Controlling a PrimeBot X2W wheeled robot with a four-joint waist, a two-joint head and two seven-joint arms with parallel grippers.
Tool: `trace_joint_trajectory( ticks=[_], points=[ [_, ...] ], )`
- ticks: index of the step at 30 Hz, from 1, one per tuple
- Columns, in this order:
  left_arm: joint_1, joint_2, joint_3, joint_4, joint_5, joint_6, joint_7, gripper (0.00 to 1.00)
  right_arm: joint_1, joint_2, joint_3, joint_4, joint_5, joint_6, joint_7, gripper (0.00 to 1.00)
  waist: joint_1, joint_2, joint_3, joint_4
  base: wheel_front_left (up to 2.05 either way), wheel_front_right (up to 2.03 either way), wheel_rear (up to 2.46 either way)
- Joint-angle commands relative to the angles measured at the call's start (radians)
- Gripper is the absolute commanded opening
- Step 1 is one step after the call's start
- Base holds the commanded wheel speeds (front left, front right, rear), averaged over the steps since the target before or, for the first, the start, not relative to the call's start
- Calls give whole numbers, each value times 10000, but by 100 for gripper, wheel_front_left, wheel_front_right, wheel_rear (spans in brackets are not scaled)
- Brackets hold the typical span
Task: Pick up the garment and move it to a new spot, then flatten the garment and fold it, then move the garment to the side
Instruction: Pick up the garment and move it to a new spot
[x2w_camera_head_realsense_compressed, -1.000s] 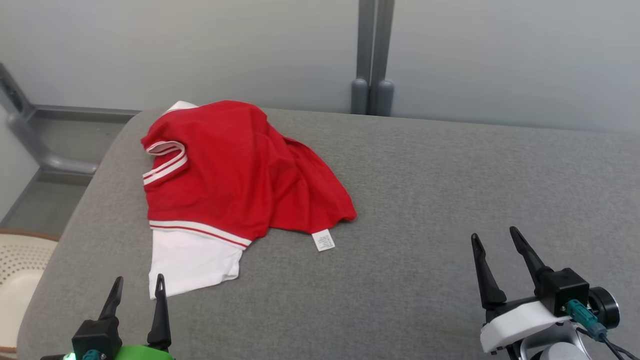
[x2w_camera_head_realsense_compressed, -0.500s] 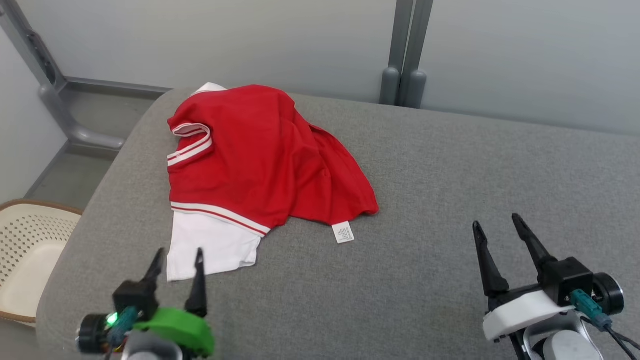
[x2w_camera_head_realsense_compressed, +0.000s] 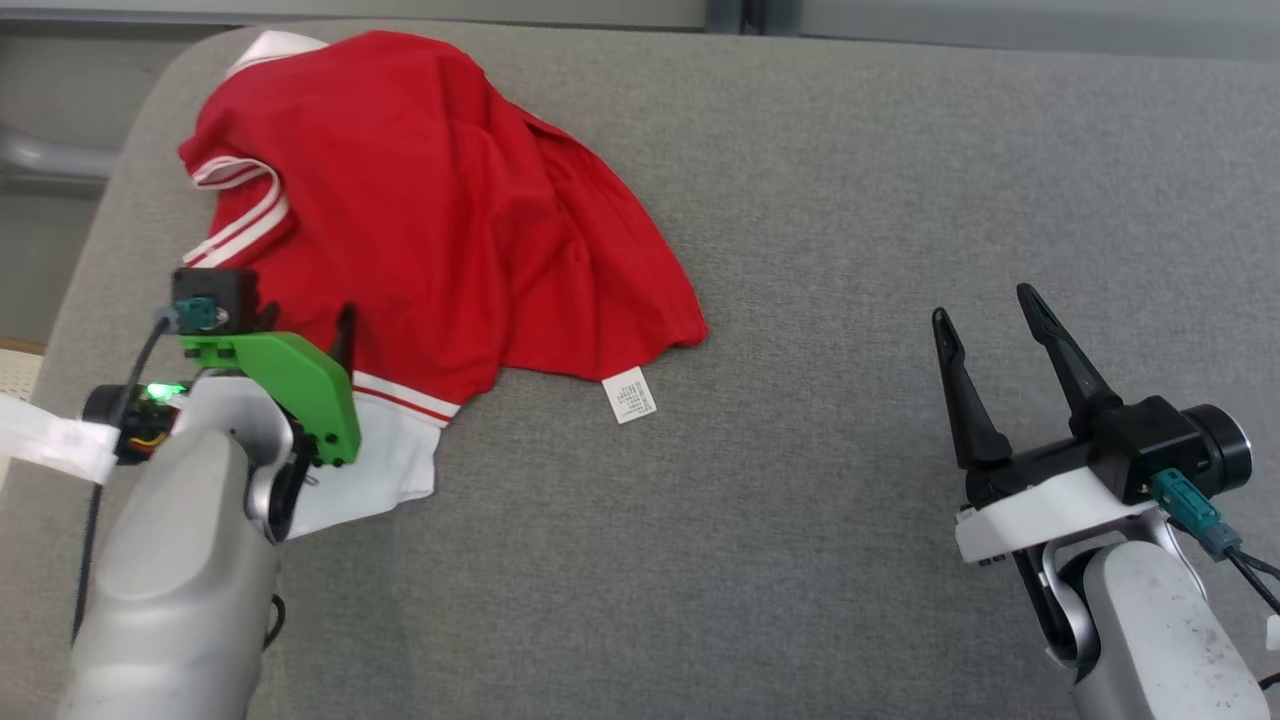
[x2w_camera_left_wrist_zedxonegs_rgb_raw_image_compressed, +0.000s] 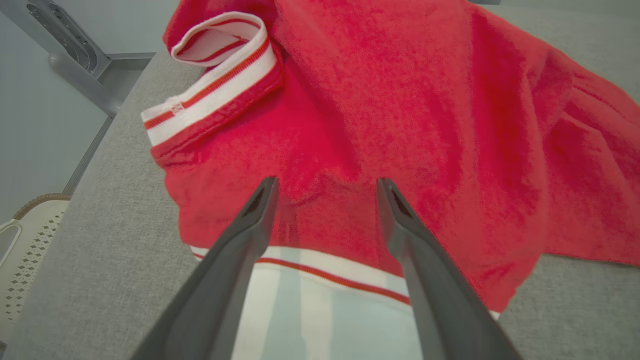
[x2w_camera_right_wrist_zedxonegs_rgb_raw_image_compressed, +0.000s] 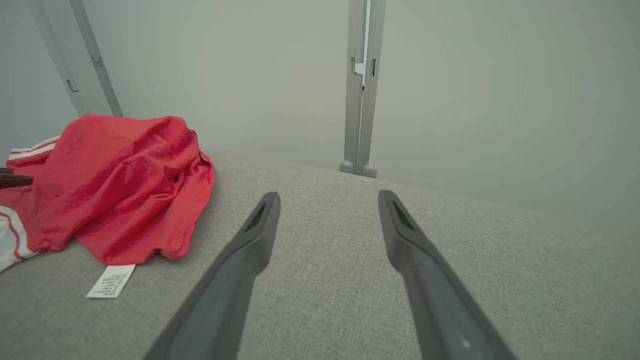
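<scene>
Your left gripper (x2w_camera_left_wrist_zedxonegs_rgb_raw_image_compressed: 326, 182): fingers spread, nothing held, poised over crumpled red knit garment (x2w_camera_head_realsense_compressed: 440, 220) with white striped ribbed trim, far left on grey woven cushion (x2w_camera_head_realsense_compressed: 800, 520). Your right gripper (x2w_camera_head_realsense_compressed: 982, 303): splayed, empty, well apart.
</scene>
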Motion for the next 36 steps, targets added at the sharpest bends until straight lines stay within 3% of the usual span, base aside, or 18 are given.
trace_joint_trajectory(
  ticks=[1,10,12,13,18,24,36],
  points=[
    [-396,76,94,228,-84,109,94,100,-176,13,-2,-42,84,-3,-33,100,-2,0,1145,-1065,0,0,0],
    [-1274,567,459,1532,-470,137,352,100,-360,201,7,113,128,-3,-33,100,-2,0,1278,-1638,0,0,0],
    [-1364,657,407,1757,-397,256,416,45,-375,223,-16,128,122,-3,-33,100,-2,0,1234,-1685,0,0,0],
    [-1417,638,458,1800,-465,307,376,0,-368,247,-64,139,125,-3,-31,100,-2,0,1188,-1695,0,0,0],
    [-1250,841,409,1589,-481,242,367,0,25,344,-211,253,91,-3,-31,100,-2,0,780,-1656,0,0,0],
    [-556,1343,587,126,-805,84,510,0,609,506,-552,332,13,-3,-33,100,-2,0,144,-1392,0,0,0],
    [663,3053,2108,-5970,-1563,1061,2171,0,1097,730,-573,439,18,-3,-33,100,-2,0,-890,-1210,0,0,0]
  ],
)
